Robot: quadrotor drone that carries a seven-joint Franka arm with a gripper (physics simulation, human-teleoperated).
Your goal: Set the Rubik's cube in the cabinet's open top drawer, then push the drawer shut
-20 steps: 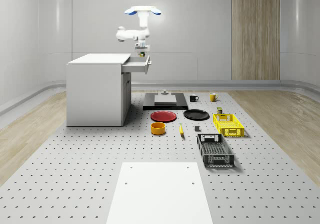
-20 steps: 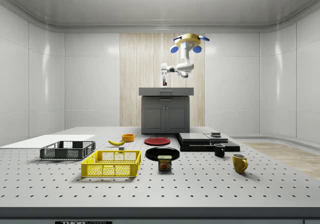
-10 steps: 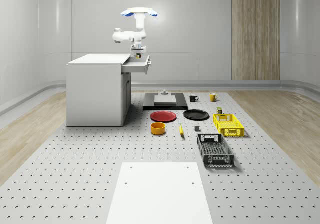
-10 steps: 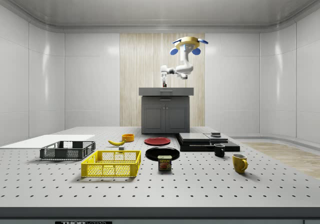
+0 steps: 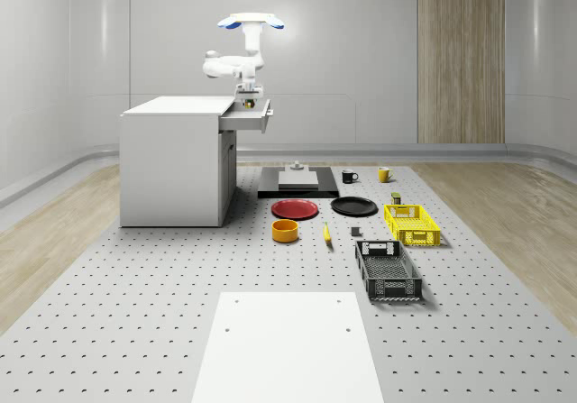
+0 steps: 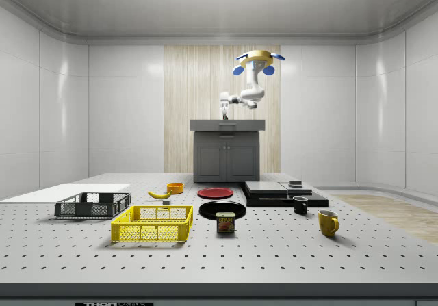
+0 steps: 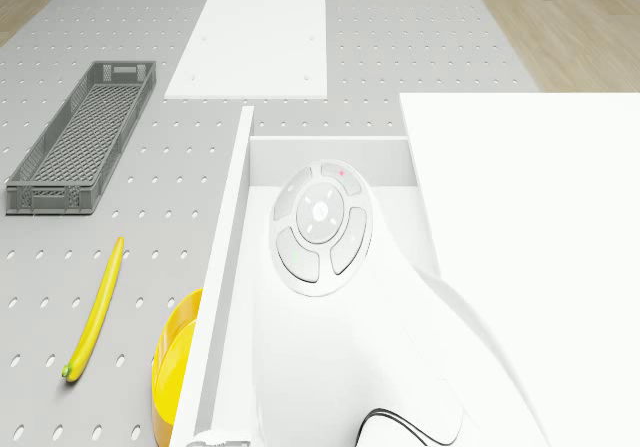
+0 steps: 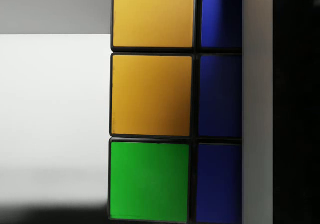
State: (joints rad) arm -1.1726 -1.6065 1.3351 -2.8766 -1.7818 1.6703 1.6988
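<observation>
The Rubik's cube [image 8: 150, 93] shows orange, green and blue stickers close up in the wrist view, pressed against a dark finger [image 8: 295, 103]. My gripper [image 5: 245, 102] is shut on the cube and hangs just over the open top drawer [image 5: 251, 116] of the white cabinet [image 5: 176, 164]. The drone [image 5: 251, 22] hovers above the drawer's far end, as the whole-scene view sees it. In the side view the gripper [image 6: 224, 115] sits right at the cabinet [image 6: 227, 152] top, with the drone [image 6: 254, 58] higher up. The drone view has the arm's wrist [image 7: 320, 227] inside the outline of the drawer [image 7: 228, 257].
On the floor in front of the cabinet lie a red plate [image 5: 295, 209], a black plate [image 5: 353, 206], an orange bowl [image 5: 285, 231] and a banana [image 5: 326, 233]. A yellow basket [image 5: 411, 224] and a dark crate [image 5: 388, 270] stand to the whole-scene view's right.
The drone has shifted a little toward the whole-scene view's left, over the drawer. The gripper with the cube has come down closer to the drawer.
</observation>
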